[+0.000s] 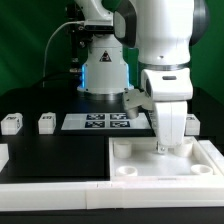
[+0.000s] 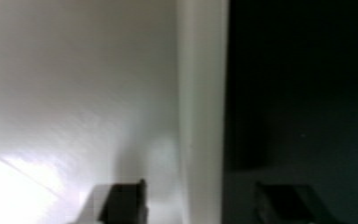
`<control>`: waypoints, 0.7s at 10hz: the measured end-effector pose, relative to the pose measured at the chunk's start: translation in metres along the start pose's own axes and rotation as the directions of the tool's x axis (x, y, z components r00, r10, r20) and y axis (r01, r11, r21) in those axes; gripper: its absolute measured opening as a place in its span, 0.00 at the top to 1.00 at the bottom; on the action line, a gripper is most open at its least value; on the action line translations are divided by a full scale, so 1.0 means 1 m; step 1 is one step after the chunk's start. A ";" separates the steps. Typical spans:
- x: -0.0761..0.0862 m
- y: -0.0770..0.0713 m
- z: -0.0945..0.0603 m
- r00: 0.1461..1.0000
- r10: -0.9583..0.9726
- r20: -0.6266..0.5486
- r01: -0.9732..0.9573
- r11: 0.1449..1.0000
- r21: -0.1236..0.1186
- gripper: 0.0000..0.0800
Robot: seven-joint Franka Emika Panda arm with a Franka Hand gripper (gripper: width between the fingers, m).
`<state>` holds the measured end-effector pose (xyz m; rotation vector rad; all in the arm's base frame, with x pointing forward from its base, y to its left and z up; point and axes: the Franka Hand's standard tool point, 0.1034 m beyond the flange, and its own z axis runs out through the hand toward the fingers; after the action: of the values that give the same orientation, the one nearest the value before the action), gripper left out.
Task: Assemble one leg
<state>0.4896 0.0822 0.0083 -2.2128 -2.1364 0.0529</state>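
The large flat white tray-like part [image 1: 150, 172] with round corner sockets lies at the front, on the exterior view's right. My gripper [image 1: 170, 146] is low over its far rim. In the wrist view my gripper [image 2: 202, 205] is open; its two dark fingertips [image 2: 123, 202] stand either side of the tray's raised rim [image 2: 202, 80] without touching it, one over the white surface, one over the black table. Three small white tagged legs stand behind: one [image 1: 11, 122] at far left, one [image 1: 46, 122] beside it, one [image 1: 191, 123] to the right of my hand.
The marker board [image 1: 100, 121] lies flat between the legs. The robot's base [image 1: 104, 70] and cables stand behind it. A white strip [image 1: 50, 175] runs along the front on the exterior view's left. The table [image 2: 309, 100] is black.
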 end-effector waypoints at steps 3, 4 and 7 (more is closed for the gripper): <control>0.000 0.000 -0.001 1.000 0.014 0.000 -0.014 1.000 -0.002 0.26; -0.001 0.000 -0.001 1.000 0.016 0.000 -0.016 1.000 -0.002 0.20; -0.002 -0.003 -0.007 0.999 0.045 0.001 -0.045 0.999 -0.010 0.19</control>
<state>0.4871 0.0799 0.0153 -2.2670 -2.0925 0.0459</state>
